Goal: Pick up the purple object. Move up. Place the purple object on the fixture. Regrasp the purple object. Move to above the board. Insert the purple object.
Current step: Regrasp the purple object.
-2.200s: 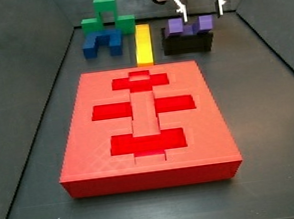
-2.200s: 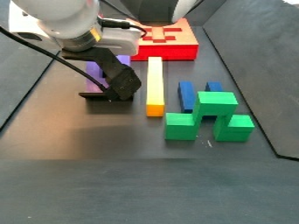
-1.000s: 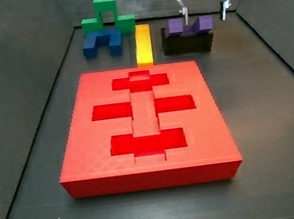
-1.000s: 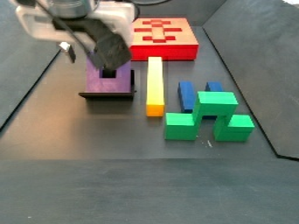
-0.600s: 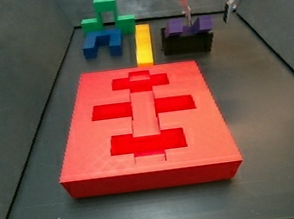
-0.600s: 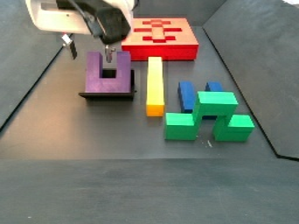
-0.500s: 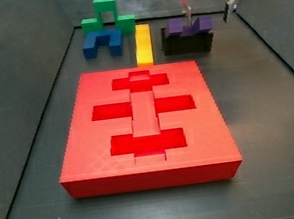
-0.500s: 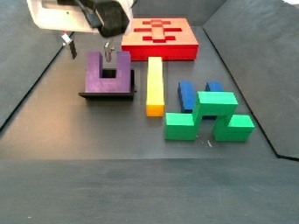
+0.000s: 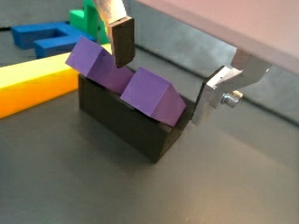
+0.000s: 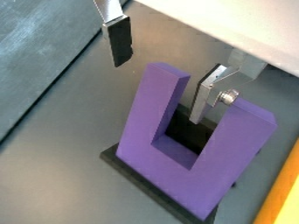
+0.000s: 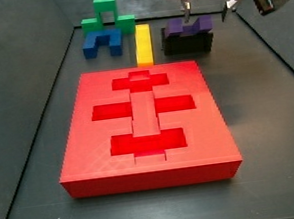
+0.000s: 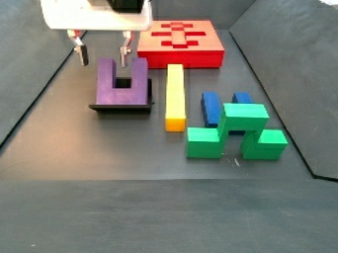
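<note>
The purple object point(image 12: 121, 87) stands in the black fixture point(image 12: 122, 107) with its two prongs pointing up; both side views show it point(image 11: 188, 25) in the fixture point(image 11: 189, 45). My gripper point(image 12: 103, 51) hangs open just above it, holding nothing. In a wrist view one finger point(image 10: 117, 42) is outside a prong point(image 10: 162, 114) and the other finger point(image 10: 211, 94) is over the gap between the prongs. The other wrist view shows the gripper point(image 9: 162, 87) astride a prong point(image 9: 155, 94) without touching it. The red board point(image 11: 199, 125) lies nearer the front in that side view.
A yellow bar point(image 12: 175, 97) lies beside the fixture. Beyond it are a blue U-shaped block point(image 12: 211, 107) and green blocks point(image 12: 238, 128). The same pieces show as the yellow bar point(image 11: 143, 43), blue block point(image 11: 99, 44) and green block point(image 11: 104, 11). Dark walls ring the floor.
The gripper has shifted a little sideways above the purple object, still open. The purple object has stayed in the fixture.
</note>
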{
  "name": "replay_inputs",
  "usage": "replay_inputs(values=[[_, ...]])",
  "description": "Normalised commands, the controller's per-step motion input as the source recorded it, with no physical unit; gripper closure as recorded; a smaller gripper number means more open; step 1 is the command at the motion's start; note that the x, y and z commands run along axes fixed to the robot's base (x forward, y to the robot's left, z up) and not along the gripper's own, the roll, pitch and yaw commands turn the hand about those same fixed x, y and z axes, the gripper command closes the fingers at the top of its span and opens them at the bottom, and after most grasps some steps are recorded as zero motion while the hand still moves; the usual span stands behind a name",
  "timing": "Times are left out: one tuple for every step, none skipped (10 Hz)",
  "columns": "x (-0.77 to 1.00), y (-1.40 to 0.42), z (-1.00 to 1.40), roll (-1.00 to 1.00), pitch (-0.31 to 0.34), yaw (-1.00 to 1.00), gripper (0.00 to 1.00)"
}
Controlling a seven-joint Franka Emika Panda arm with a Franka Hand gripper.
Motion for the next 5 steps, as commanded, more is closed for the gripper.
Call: replay_inputs(values=[[0.24,-0.19,0.0,1.0,0.126,0.11,0.0],[0.27,-0.18,0.0,1.0,0.123,0.12,0.0],[0.28,-0.16,-0.02,1.0,0.106,0.12,0.0],[0.23,-0.13,-0.05,1.0,0.071,0.12,0.0],[0.2,-0.09,-0.07,1.0,0.04,0.12,0.0]])
